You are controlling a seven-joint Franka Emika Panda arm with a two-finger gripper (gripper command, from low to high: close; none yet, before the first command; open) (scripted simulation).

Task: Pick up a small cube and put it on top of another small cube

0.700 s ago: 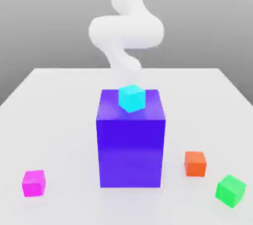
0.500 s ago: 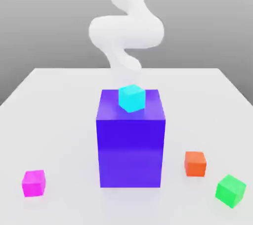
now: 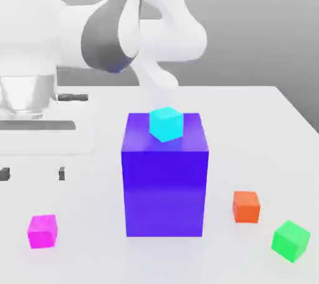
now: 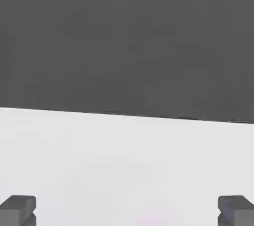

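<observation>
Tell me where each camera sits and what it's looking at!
Exterior view: off the robot, looking a bit down at the white table, cubes and tall blue block; the arm and fingers show.
Hand view: on the hand, looking past wide-apart fingers at the table's edge and a dark grey area.
Both share: table and fingers.
</observation>
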